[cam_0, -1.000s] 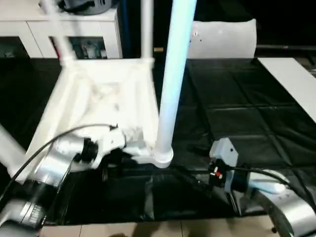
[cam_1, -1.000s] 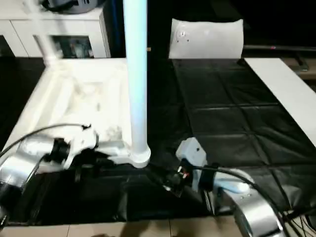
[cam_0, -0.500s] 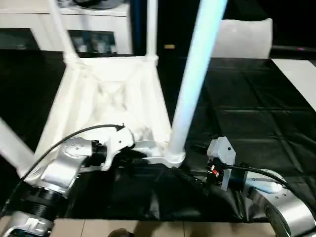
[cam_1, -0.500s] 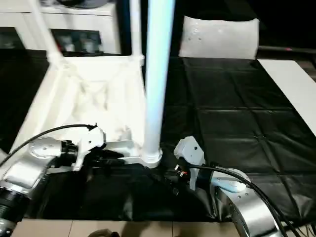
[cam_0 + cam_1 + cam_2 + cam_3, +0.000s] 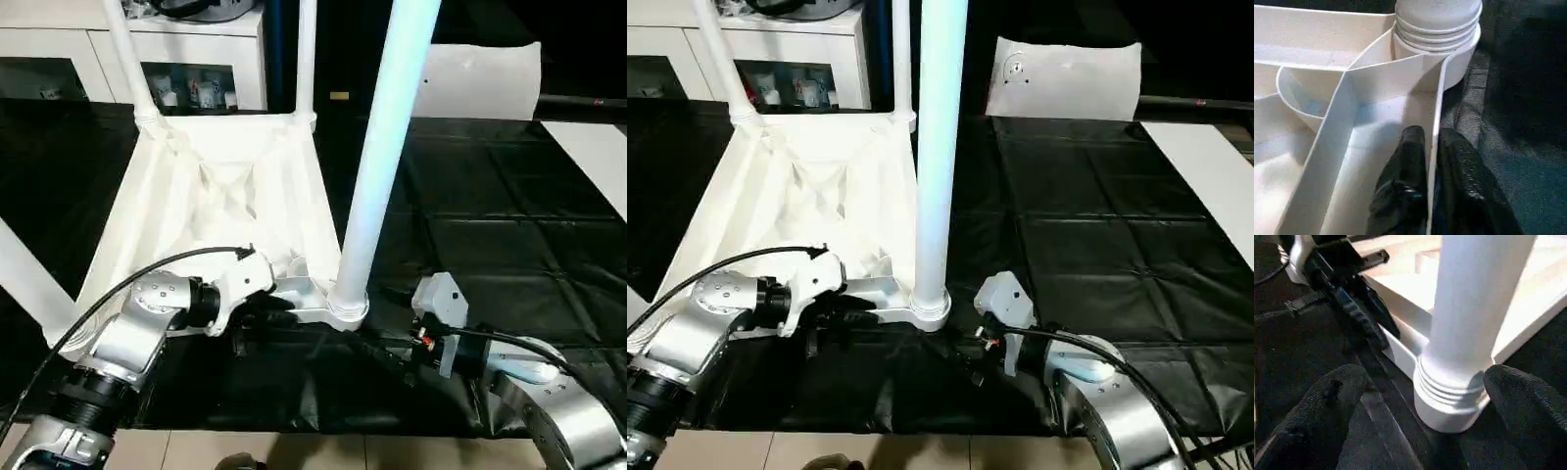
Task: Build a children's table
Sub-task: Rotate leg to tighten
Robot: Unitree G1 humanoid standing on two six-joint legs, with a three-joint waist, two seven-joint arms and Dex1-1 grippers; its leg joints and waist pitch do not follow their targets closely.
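Note:
The children's table (image 5: 225, 196) lies upside down on the black work table, its white legs pointing up. My left gripper (image 5: 1432, 134) is shut on the thin near rim (image 5: 1439, 105) of the top, one black finger on each side, just beside the near right corner socket (image 5: 347, 308). The near right leg (image 5: 380, 166) stands in that socket. My right gripper (image 5: 1425, 382) is open, with its fingers (image 5: 1337, 391) spread wide on either side of the ribbed foot of that leg (image 5: 1449, 396) and apart from it.
The black-covered work table (image 5: 490, 215) stretches to the right. A white cabinet with glass doors (image 5: 186, 59) stands behind it, a white board (image 5: 485, 83) leans at the back right, and a white panel (image 5: 593, 157) lies at the right edge. The table's front edge runs just below my arms.
The whole picture has shifted and steadied, so the camera moved. My left gripper stays on the near rim and my right gripper stays open beside the leg's foot.

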